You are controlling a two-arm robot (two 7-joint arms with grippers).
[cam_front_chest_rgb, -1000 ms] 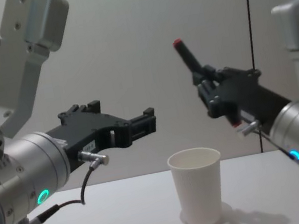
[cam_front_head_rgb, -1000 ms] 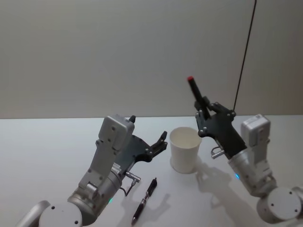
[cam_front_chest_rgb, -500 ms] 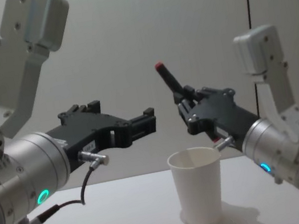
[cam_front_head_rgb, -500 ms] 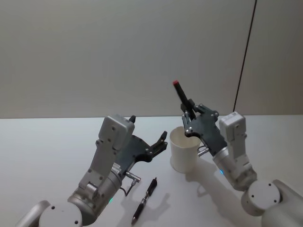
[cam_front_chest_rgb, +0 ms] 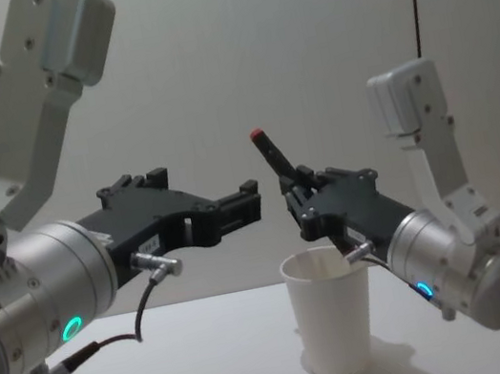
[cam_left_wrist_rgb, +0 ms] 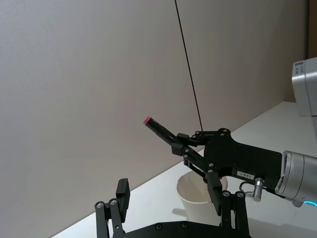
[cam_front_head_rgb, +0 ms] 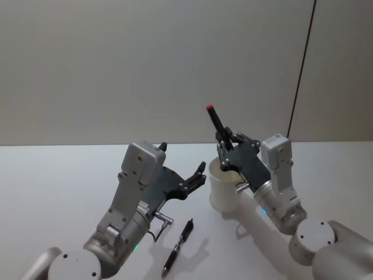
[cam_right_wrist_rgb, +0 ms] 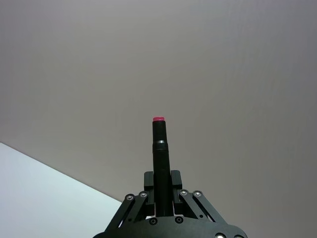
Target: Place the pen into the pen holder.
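Pen (cam_front_head_rgb: 214, 121) clamped in right tool (cam_front_head_rgb: 224, 146) over pen holder (cam_front_head_rgb: 223, 195), left tool (cam_front_head_rgb: 183, 158) apart, spare pen (cam_front_head_rgb: 179, 245) nearby.

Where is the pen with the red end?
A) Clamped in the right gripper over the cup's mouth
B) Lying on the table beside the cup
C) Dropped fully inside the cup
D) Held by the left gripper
A: the right gripper is shut on the pen, red end tilted up, over the cup; the left gripper is open and holds nothing.
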